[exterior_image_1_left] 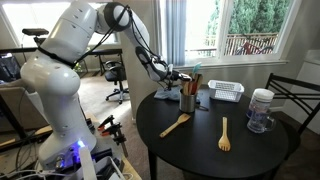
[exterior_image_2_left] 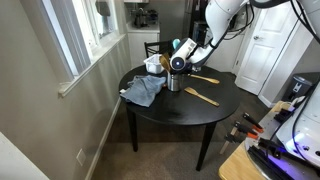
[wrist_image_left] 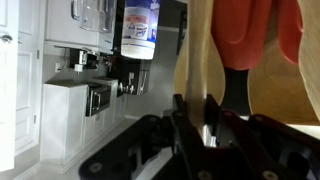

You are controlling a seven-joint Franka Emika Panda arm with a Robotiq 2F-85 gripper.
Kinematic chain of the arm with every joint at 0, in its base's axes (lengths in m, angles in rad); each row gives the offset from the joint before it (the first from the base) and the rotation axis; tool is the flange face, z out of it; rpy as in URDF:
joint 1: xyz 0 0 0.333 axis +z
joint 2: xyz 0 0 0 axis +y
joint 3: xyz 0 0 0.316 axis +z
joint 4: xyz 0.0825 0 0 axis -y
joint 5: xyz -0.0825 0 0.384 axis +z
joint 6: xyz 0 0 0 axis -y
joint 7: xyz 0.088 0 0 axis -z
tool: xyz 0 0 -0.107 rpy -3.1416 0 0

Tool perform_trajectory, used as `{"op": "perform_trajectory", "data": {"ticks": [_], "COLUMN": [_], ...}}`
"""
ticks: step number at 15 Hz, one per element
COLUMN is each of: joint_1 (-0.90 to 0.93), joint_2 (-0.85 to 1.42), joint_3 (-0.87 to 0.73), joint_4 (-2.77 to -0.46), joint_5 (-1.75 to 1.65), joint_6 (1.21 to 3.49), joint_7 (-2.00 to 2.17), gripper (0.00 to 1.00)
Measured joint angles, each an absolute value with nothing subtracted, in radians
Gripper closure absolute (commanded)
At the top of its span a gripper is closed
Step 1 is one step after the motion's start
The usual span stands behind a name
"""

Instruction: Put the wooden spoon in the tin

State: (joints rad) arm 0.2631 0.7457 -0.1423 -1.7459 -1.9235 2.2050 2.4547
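The grey tin (exterior_image_1_left: 187,103) stands on the round black table with wooden utensils sticking up out of it; it also shows in an exterior view (exterior_image_2_left: 175,82). My gripper (exterior_image_1_left: 177,79) hangs just above the tin's rim, seen in both exterior views (exterior_image_2_left: 181,60). In the wrist view the jaws (wrist_image_left: 195,103) are close together on a slim light-wood handle (wrist_image_left: 197,50), the wooden spoon. Its teal part is not clear. Other utensils in the tin fill the right of the wrist view.
A plain wooden spoon (exterior_image_1_left: 175,125) and a short fork-like utensil (exterior_image_1_left: 224,133) lie on the black table (exterior_image_1_left: 200,150). A white slotted basket (exterior_image_1_left: 226,91) and a glass jar (exterior_image_1_left: 260,110) stand behind. A blue cloth (exterior_image_2_left: 145,90) lies beside the tin.
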Motion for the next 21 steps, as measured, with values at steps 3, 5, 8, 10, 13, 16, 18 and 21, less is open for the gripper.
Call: {"op": "perform_trajectory", "data": {"ticks": [3, 5, 8, 10, 13, 16, 18, 21], "joint_1": [0.174, 0.131, 0.069, 0.024, -0.022, -0.037, -0.045, -0.054], "joint_2": [0.746, 0.746, 0.744, 0.738, 0.719, 0.677, 0.641, 0.58], "joint_3": [-0.061, -0.023, 0.024, 0.049, 0.067, 0.069, 0.071, 0.076], "joint_4": [-1.747, -1.747, -1.747, -1.747, -1.754, -1.793, -1.834, -1.905], "joint_5": [-1.932, -1.932, -1.92, -1.891, -1.812, -1.736, -1.663, -1.531], "joint_6": [2.202, 2.203, 2.291, 2.399, 2.509, 2.578, 2.656, 2.721], "joint_7": [2.455, 2.455, 2.418, 2.36, 2.255, 2.169, 2.079, 1.929], "gripper": [0.27, 0.14, 0.0, 0.0, 0.0, 0.0, 0.0, 0.0]}}
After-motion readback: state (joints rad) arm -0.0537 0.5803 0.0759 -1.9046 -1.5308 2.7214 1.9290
